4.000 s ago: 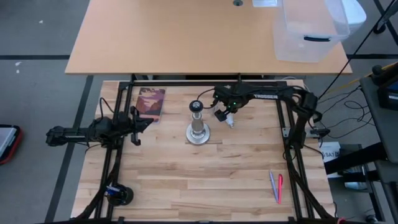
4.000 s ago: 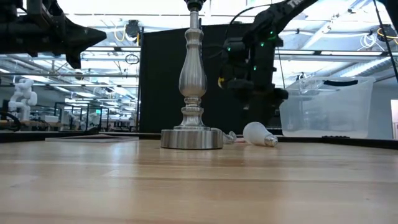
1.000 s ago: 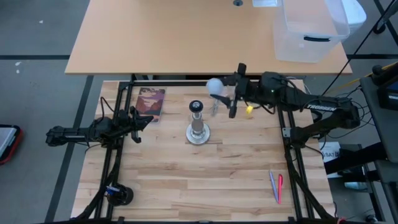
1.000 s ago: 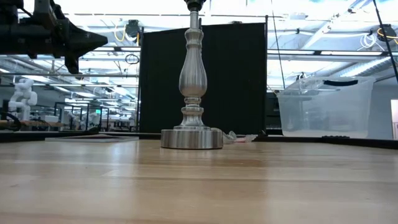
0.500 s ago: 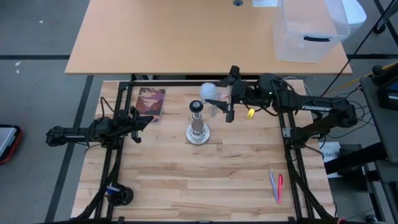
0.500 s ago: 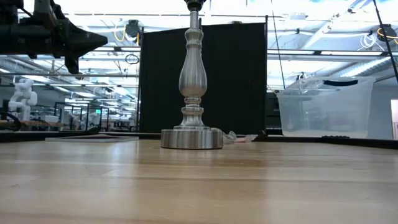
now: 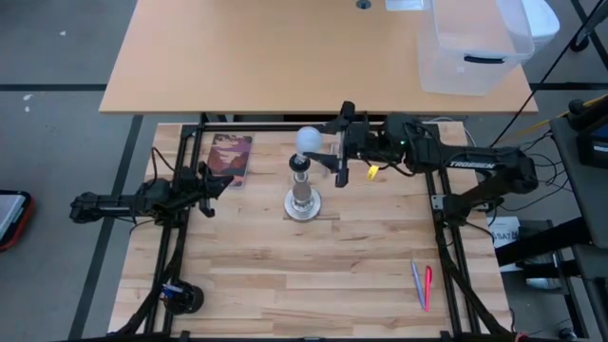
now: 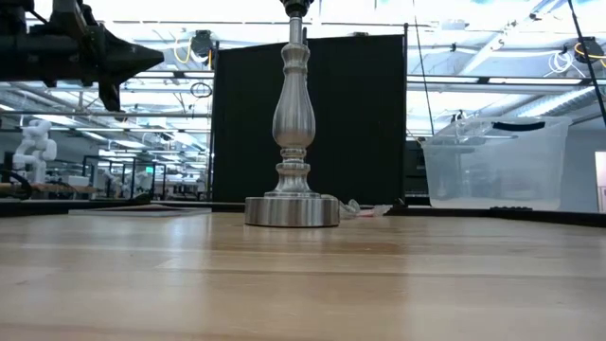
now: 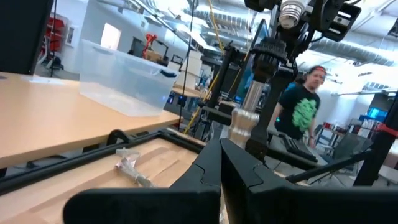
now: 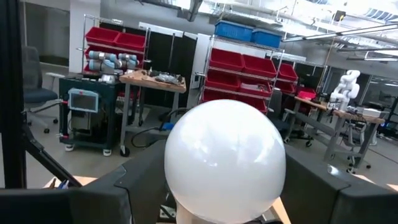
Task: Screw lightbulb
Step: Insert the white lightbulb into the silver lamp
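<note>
The lightbulb (image 7: 307, 141), white with a round head, is held high by my right gripper (image 7: 332, 149), just above the dark socket (image 7: 300, 161) that tops the silver lamp stand (image 7: 302, 201). The right wrist view shows the bulb's head (image 10: 224, 160) between the fingers. The left wrist view shows its silvery screw base (image 9: 290, 11) pointing down above the stand (image 9: 247, 115). The stand rests on its round base (image 8: 292, 210) on the table. My left gripper (image 7: 211, 193) is shut and empty, above the table left of the stand. My right gripper pinches the lightbulb between its two fingers (image 10: 118, 186), on the lower sides of the white head (image 10: 186, 199). The fingers come level from the table's right side. The bulb is upright, head up and screw base (image 9: 290, 11) down, lifted clear above the socket.
A book (image 7: 229, 157) lies at the far left of the table. Two pens (image 7: 421, 285) lie near the right edge. A small yellow piece (image 7: 372, 171) hangs from the right arm. A clear bin (image 7: 470, 47) stands on the far table. A person (image 9: 305, 106) stands beyond the table.
My right gripper has carried the lightbulb toward the table's left edge, from right of the stand to almost over its socket. The bulb has been picked up from the table and turned upright.
</note>
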